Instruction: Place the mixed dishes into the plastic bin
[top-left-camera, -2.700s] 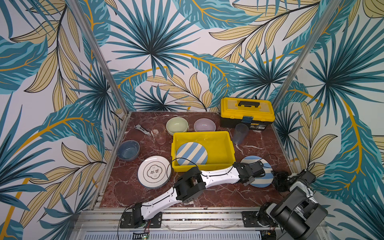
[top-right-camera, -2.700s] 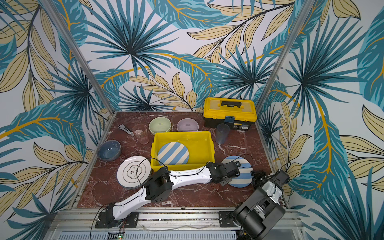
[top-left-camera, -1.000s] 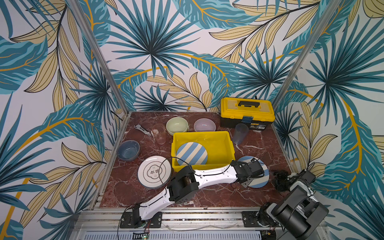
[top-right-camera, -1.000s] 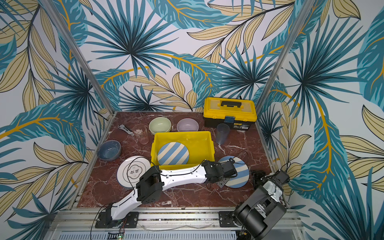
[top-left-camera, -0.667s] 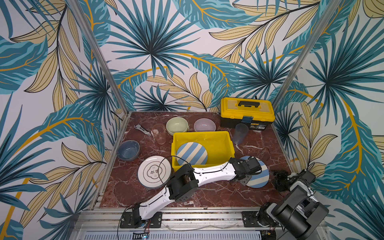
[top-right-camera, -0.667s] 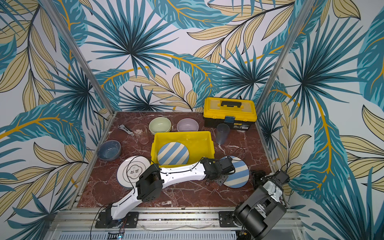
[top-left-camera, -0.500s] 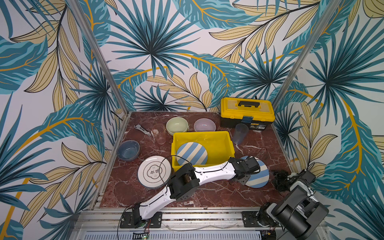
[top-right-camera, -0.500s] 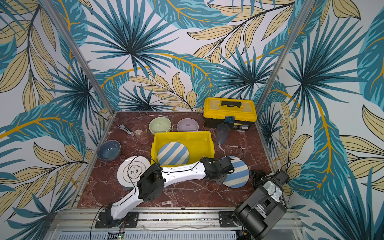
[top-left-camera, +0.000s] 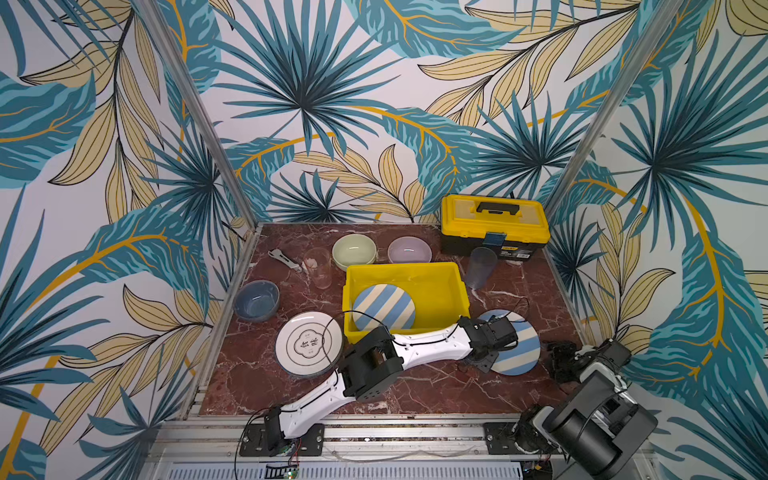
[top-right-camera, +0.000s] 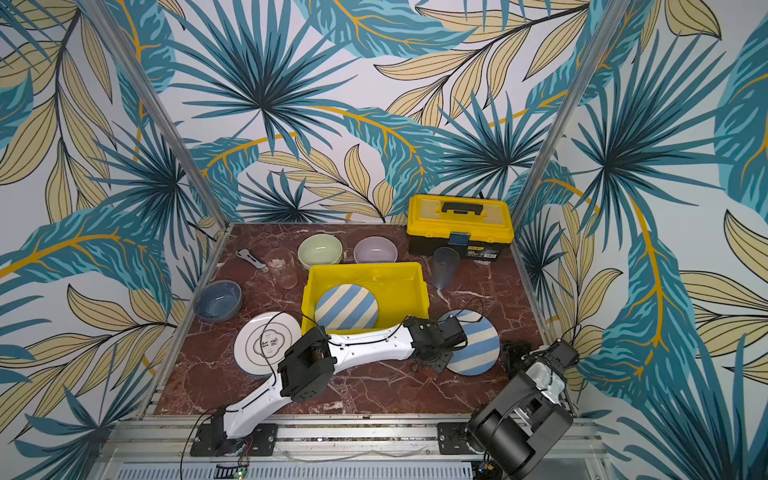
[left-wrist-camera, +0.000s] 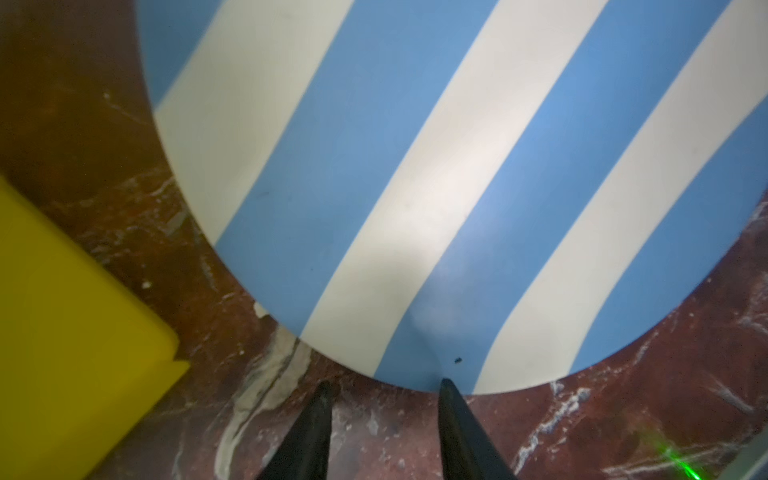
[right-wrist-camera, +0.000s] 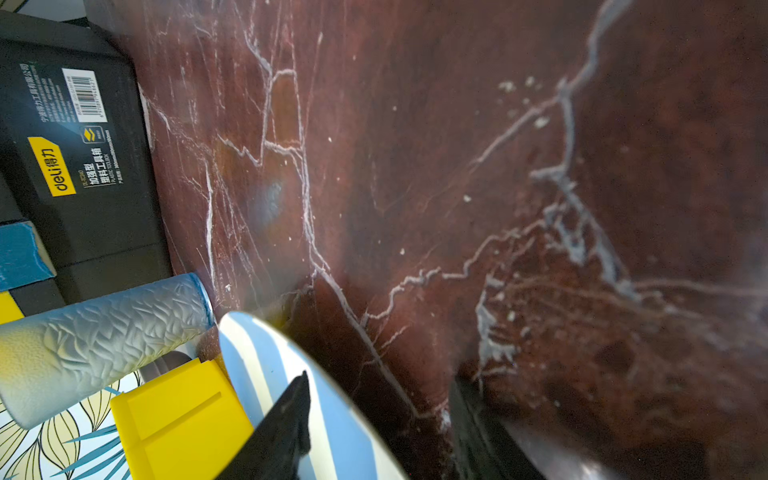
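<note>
The plastic bin (top-left-camera: 405, 268), a bright yellow tray, holds one blue-and-cream striped plate (top-left-camera: 382, 311). A second striped plate (top-left-camera: 519, 353) (left-wrist-camera: 415, 166) lies on the marble just right of the bin. My left gripper (left-wrist-camera: 386, 384) reaches across to that plate's near-left rim (top-right-camera: 478, 349). Its jaws stand open over bare table, one fingertip (left-wrist-camera: 446, 388) at the rim. Outside the bin stand a white emblem plate (top-left-camera: 309, 345), blue-grey (top-left-camera: 256, 299), green (top-left-camera: 354, 249) and lilac (top-left-camera: 409, 249) bowls, and two tumblers (top-left-camera: 318, 268) (top-left-camera: 480, 268). The right gripper (top-left-camera: 559, 359) rests open at the right edge.
A yellow-and-black toolbox (top-left-camera: 494, 220) stands at the back right, close behind the bluish tumbler. A grey metal tool (top-left-camera: 284, 259) lies at the back left. The left forearm (top-left-camera: 428, 349) stretches along the bin's front wall. Patterned walls enclose three sides.
The left arm's elbow has swung slightly, and the gripper stays at the striped plate's rim. That plate lies a little further left than 2.7 s ago. The right arm has not moved.
</note>
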